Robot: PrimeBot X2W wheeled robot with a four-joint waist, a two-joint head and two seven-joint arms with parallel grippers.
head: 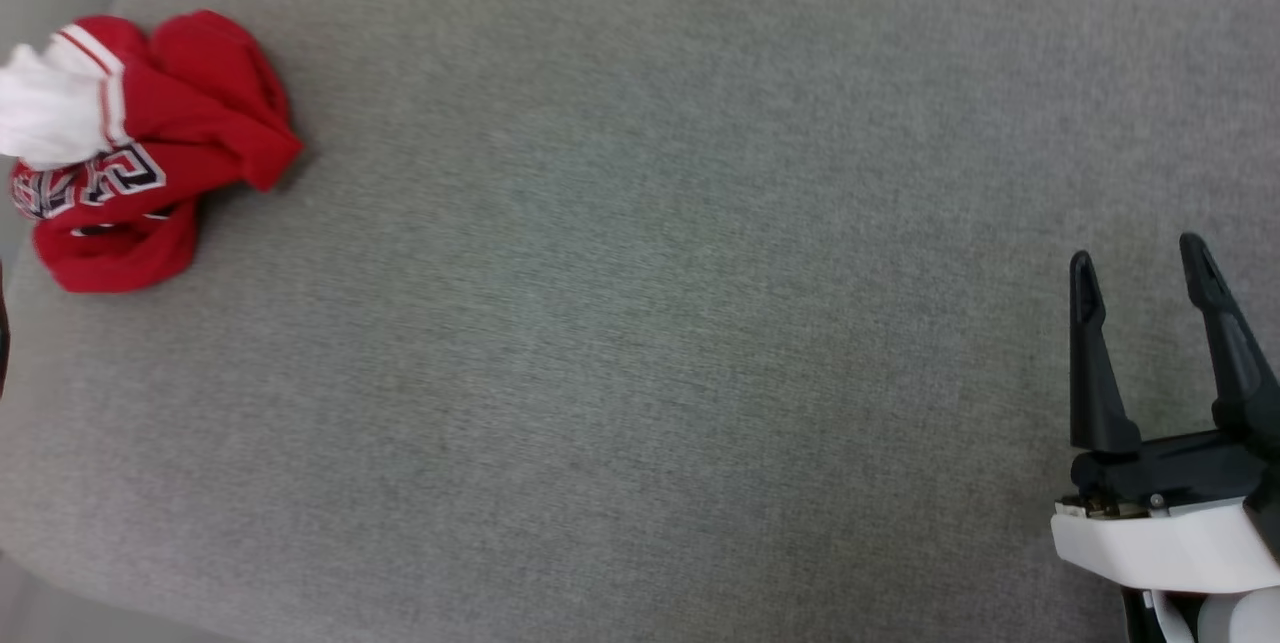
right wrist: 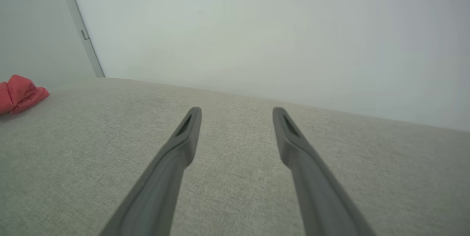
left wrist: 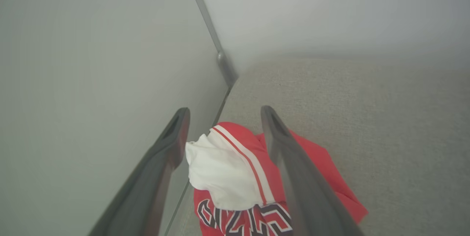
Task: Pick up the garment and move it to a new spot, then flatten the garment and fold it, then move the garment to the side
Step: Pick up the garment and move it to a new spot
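Hovering short of the garment, the left jaws stand wide open; it lies bunched at the grey fabric surface's left edge, near the far corner. Right jaws are open and empty. I fear pinching only the white sleeve, or nudging the heap off the edge.

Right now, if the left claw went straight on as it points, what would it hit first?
Probably the wall beyond the shirt: its white sleeve lies below the line of the left claw; depth is unclear.

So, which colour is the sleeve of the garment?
The sleeve is white, edged with red-and-white stripes; the left wrist view shows it best.
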